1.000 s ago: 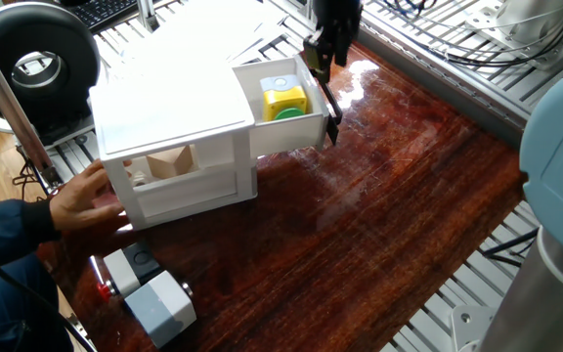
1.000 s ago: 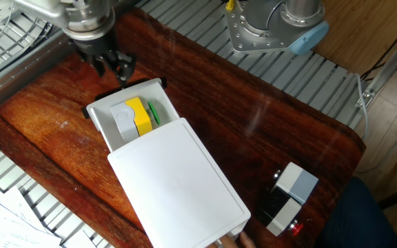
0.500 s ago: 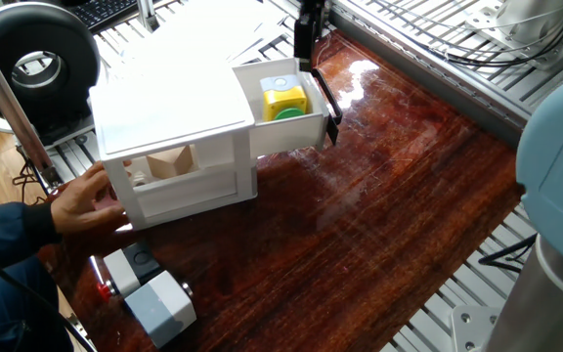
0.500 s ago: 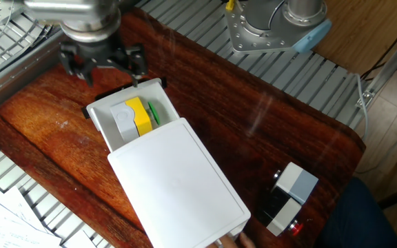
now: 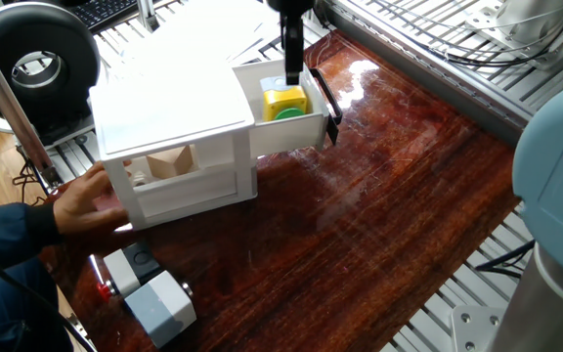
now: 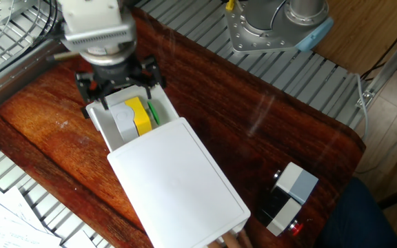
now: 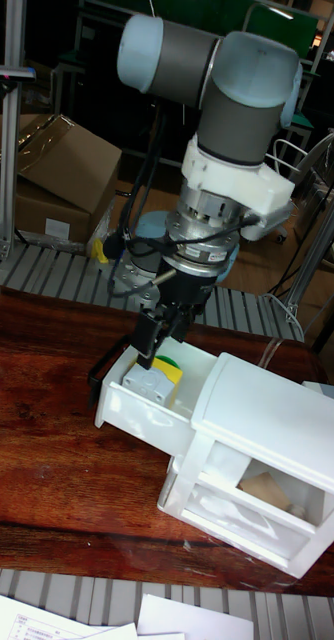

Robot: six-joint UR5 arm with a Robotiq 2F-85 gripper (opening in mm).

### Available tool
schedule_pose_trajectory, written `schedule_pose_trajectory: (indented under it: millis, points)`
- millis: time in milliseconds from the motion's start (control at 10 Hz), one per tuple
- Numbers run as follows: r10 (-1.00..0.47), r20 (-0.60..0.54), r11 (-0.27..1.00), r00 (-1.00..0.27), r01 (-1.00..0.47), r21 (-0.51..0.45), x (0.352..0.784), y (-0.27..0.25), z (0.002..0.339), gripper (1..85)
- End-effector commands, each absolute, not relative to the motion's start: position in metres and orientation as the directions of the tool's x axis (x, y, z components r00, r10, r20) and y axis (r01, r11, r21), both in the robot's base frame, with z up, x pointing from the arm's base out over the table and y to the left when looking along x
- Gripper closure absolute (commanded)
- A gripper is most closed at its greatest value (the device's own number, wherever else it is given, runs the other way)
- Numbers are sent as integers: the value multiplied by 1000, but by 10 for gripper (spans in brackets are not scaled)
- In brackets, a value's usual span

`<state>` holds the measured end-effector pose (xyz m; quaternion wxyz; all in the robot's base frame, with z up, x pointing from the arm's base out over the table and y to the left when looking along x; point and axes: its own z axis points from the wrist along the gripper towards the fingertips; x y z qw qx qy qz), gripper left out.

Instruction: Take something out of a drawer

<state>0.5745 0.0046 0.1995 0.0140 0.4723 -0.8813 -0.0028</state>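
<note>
The white drawer (image 5: 296, 137) (image 6: 100, 122) (image 7: 137, 412) stands pulled out of the upper slot of the small white cabinet (image 5: 169, 103) (image 6: 178, 182) (image 7: 277, 415). Its black bar handle (image 5: 326, 104) (image 7: 95, 376) faces away from the cabinet. Inside lies the yellow block (image 5: 283, 99) (image 6: 142, 116) (image 7: 170, 374) with its green disc (image 5: 287, 114) (image 6: 154, 113). My gripper (image 5: 291, 73) (image 6: 120, 87) (image 7: 159, 337) hangs open right above the drawer's outer end, fingers spread on either side of the block, holding nothing.
A person's hand (image 5: 84, 200) steadies the cabinet's far end. A tan wedge (image 5: 169, 162) (image 7: 267, 490) shows in the upper opening. A grey box with a red button (image 5: 150, 291) (image 6: 287, 200) rests on the wooden table beside the cabinet. Metal grating borders the table.
The gripper has moved from beyond the handle to over the open drawer, turned about its axis, and risen a little. Drawer and block have not moved.
</note>
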Motion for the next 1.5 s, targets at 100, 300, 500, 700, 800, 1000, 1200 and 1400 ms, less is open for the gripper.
schedule_pose_trajectory:
  millis: [100,300,500,700,800,1000,1200,1400]
  points:
    - [-882,-31,469,-469,-883,11,591,18,184,80]
    - [-888,-8,460,-460,-888,-18,597,1,186,80]
    - [-907,2,421,-421,-906,-38,605,-18,188,80]
    - [-916,1,401,-401,-915,-39,604,-30,184,80]
    - [-918,-6,397,-397,-917,-34,601,-32,181,80]
    - [-924,-8,382,-382,-924,-23,593,-38,180,77]
    - [-923,-22,384,-383,-924,-5,584,-39,177,70]
    - [-924,-15,382,-382,-924,-3,581,-42,176,70]
